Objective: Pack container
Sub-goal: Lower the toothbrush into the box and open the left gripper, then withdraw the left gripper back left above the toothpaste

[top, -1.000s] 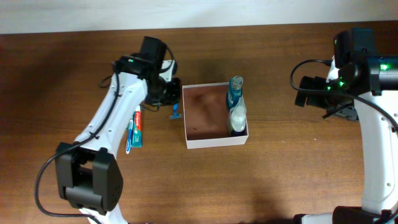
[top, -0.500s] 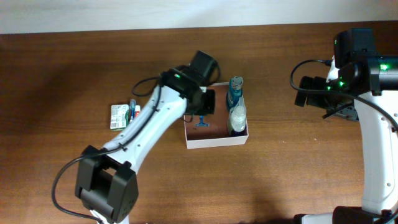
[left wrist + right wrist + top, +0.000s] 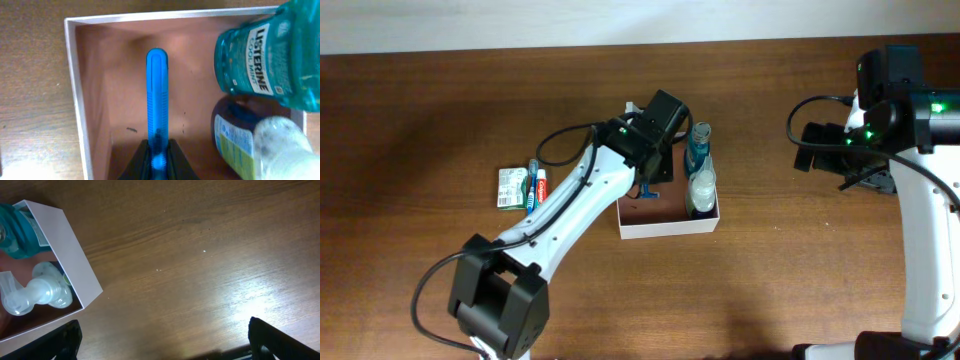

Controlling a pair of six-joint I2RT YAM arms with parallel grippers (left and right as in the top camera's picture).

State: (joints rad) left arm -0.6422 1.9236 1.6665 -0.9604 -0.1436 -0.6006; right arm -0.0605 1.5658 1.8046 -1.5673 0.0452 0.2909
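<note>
On the brown wooden table [image 3: 420, 120] the square white-walled container [image 3: 665, 229], reddish-brown inside, sits mid-table. A teal mouthwash bottle [image 3: 260, 55] and a white-capped pump bottle [image 3: 280, 150] stand along its wall nearest the right arm, leaving the other half free. Over that free half the left claw [image 3: 157, 152] hangs, pinched tight on a slim blue plastic handle [image 3: 157, 85], probably to lay it flat. The right claw [image 3: 162, 342] is spread wide, well clear.
</note>
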